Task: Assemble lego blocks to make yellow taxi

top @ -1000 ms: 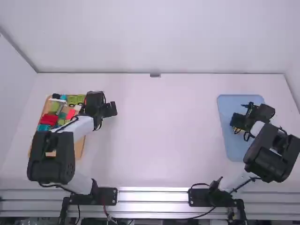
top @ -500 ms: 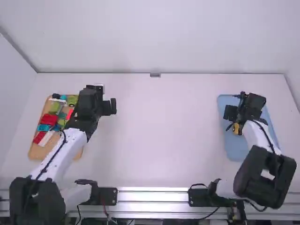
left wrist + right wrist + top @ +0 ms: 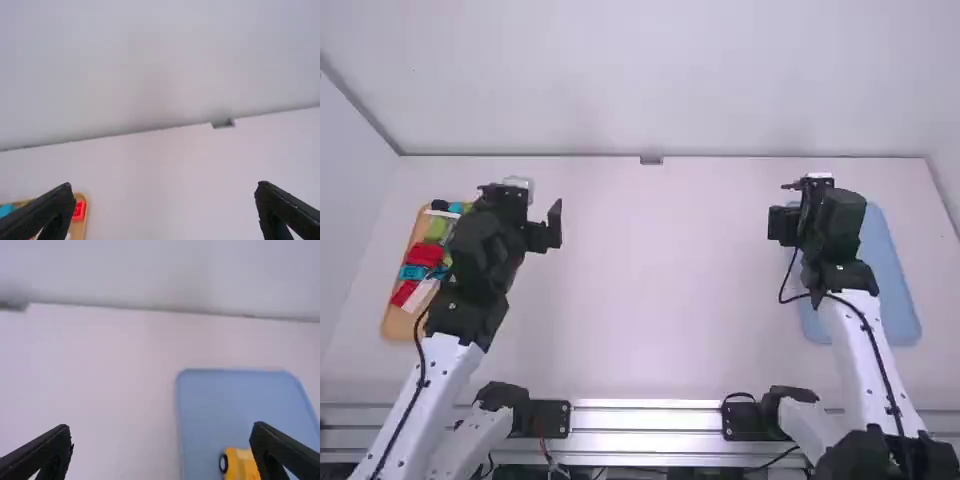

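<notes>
Two grippers face away in the high view: the left gripper [image 3: 512,212] by the wooden tray [image 3: 397,322] of coloured blocks [image 3: 424,255], the right gripper [image 3: 820,222] at the blue tray [image 3: 897,290], white table [image 3: 660,300] between. Left wrist view: fingers spread; red block [image 3: 79,211] near the wooden rim. Right wrist: fingers spread, yellow car [image 3: 240,463] on blue.

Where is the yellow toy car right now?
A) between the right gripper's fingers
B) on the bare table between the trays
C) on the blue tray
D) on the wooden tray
C: the yellow toy car sits on the blue tray.
</notes>
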